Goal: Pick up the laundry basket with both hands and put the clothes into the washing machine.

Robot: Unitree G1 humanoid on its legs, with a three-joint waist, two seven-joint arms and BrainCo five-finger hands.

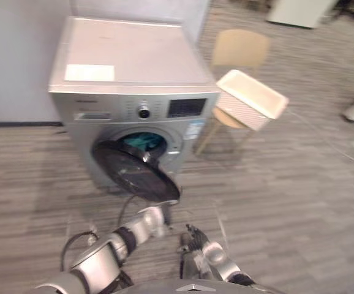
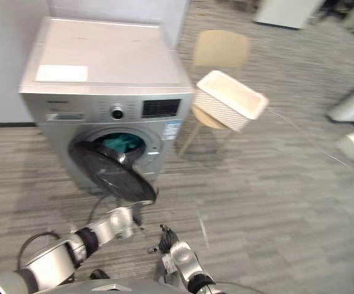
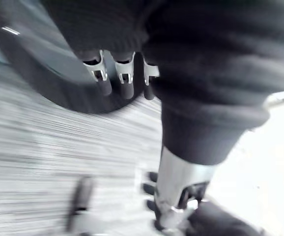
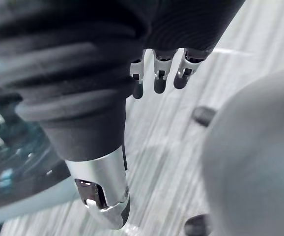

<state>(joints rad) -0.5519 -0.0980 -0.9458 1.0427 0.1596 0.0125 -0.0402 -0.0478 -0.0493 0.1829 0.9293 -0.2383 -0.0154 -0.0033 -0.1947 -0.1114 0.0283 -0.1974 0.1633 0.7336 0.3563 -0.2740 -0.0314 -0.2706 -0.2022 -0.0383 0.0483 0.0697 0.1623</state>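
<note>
Two robot hands hang low over the floor [image 1: 287, 202] in front of the washing machine [image 1: 134, 67], both empty. The left robot hand [image 1: 152, 220] sits just below the lower edge of the open door [image 1: 137, 173], with its fingers straight and relaxed and its thumb apart. The right robot hand [image 1: 195, 242] is beside it, nearer the body, with its fingers likewise loose and spread, holding nothing.

The laundry basket [image 1: 253, 98] rests tilted on a pale chair [image 1: 241, 49] just to the right of the machine — well apart from both hands. We cannot tell whether it holds anything. Teal clothes [image 1: 143, 142] lie inside the machine, behind the door.

Handling, as we judge it:

- **Basket:** It looks like a stiff, light plastic shell with textured walls and a smooth rim. It should keep its shape under a two-sided hold, but the smooth rim may slip against metal fingers.
- **Where to hold:** We recommend taking it at two opposite ends, fingers hooked under the rim and thumbs over it. Level it before lifting — its tilt suggests it could slide off the chair if nudged from one side only.
- **Contents:** Any clothes inside would be soft and limp and would add little weight. They may shift or spill if the basket is tipped early.
</note>
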